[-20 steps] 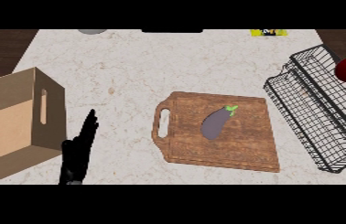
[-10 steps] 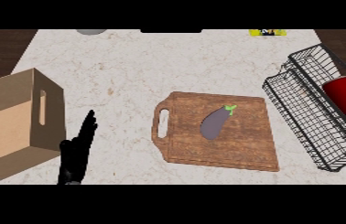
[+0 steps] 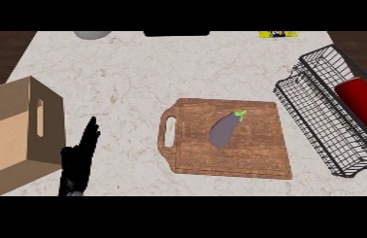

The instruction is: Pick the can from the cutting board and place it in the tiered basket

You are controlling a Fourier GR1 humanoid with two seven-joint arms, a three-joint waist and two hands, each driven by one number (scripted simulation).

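A red can [image 3: 353,90] lies in the black wire tiered basket [image 3: 315,116] at the right edge, partly cut off by the frame. The wooden cutting board [image 3: 229,139] sits mid-counter, its handle slot to the left. On it lies only a purple eggplant [image 3: 225,130] with a green stem. My left hand [image 3: 79,159] rests open at the lower left, fingers straight and pointing up, well away from the board. My right hand does not show anywhere.
A brown cardboard box [image 3: 25,130] stands at the left edge, beside my left hand. A grey round object [image 3: 91,34] and a dark flat item [image 3: 176,33] sit at the counter's far edge, with a yellow packet [image 3: 278,34] further right.
The red can has come further into view inside the basket at the right edge. My left hand, the board and the eggplant have not moved.
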